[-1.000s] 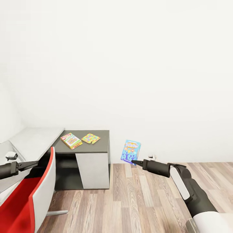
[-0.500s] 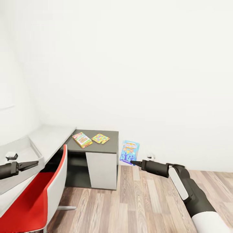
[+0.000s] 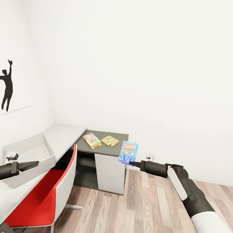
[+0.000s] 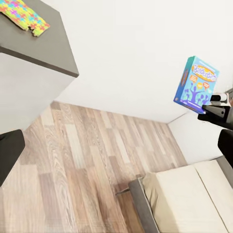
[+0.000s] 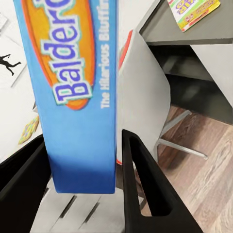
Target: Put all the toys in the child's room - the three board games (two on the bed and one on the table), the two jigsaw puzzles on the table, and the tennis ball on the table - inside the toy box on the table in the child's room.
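Observation:
My right gripper (image 3: 132,163) is shut on the lower edge of a blue "Balderdash" board game (image 3: 128,152), held upright in the air beside the desk; its fingers (image 5: 145,184) clamp the box (image 5: 77,97). A second board game (image 3: 92,140) and a jigsaw puzzle (image 3: 110,140) lie on the table's dark lower section (image 3: 121,136). The light grey toy box (image 3: 48,149) stands on the light grey top at the left. Just in front of it hangs my left gripper (image 3: 32,165), open and holding nothing. From the left wrist I see the puzzle (image 4: 22,14) and the held box (image 4: 195,84).
A red chair with a grey back (image 3: 51,191) stands between me and the desk. A black silhouette print (image 3: 7,85) hangs on the left wall. Wood-plank floor (image 3: 145,200) spreads to the right of the desk. The beige bed (image 4: 194,194) lies behind.
The head view has swung left, so the desk sits further right in the picture and more of the toy box shows and the wall print has come into view. The right gripper still holds the blue box.

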`<state>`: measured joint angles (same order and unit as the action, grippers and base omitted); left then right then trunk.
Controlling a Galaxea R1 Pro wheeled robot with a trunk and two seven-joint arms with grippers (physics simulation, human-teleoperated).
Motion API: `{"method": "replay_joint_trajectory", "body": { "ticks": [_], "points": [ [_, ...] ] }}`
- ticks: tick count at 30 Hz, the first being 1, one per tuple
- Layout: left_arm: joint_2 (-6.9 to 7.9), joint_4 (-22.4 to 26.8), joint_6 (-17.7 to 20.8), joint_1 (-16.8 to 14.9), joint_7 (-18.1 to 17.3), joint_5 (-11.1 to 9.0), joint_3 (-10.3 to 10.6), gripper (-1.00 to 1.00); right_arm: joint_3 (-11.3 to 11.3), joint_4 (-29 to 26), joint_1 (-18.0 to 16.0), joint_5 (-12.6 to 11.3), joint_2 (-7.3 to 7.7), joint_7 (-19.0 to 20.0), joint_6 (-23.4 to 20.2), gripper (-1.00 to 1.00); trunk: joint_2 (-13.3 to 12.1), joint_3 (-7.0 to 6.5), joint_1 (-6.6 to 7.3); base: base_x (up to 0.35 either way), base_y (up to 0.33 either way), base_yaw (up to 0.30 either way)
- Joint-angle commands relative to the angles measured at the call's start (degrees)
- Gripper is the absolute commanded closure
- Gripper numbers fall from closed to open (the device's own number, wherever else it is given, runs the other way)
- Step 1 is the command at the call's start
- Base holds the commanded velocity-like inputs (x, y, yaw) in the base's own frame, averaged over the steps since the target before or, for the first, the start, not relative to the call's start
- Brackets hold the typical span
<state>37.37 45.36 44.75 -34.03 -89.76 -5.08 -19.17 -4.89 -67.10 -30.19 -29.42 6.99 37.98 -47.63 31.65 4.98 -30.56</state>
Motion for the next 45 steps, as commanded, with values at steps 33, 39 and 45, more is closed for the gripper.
{"method": "replay_joint_trajectory", "body": {
  "ticks": [33,39,45],
  "points": [
    [-0.46,0.00,0.69,-0.07,-0.25,0.07,0.01,-1.00,-1.26,-0.05,-0.04,-0.46,-0.01,-0.10,-0.27,1.00,0.10,-1.46,-0.05,0.281,-0.111,0.251],
    [-0.46,0.00,0.69,-0.07,-0.25,0.07,0.01,-1.00,-1.26,-0.05,-0.04,-0.46,-0.04,-0.34,-0.27,1.00,0.10,-1.74,-0.05,0.273,0.000,0.252],
    [-0.46,0.00,0.69,-0.07,-0.25,0.07,0.01,-1.00,-1.27,-0.05,-0.04,-0.46,-0.03,-0.36,-0.27,1.00,0.10,-2.02,-0.05,0.273,0.000,0.253]
  ]
}}
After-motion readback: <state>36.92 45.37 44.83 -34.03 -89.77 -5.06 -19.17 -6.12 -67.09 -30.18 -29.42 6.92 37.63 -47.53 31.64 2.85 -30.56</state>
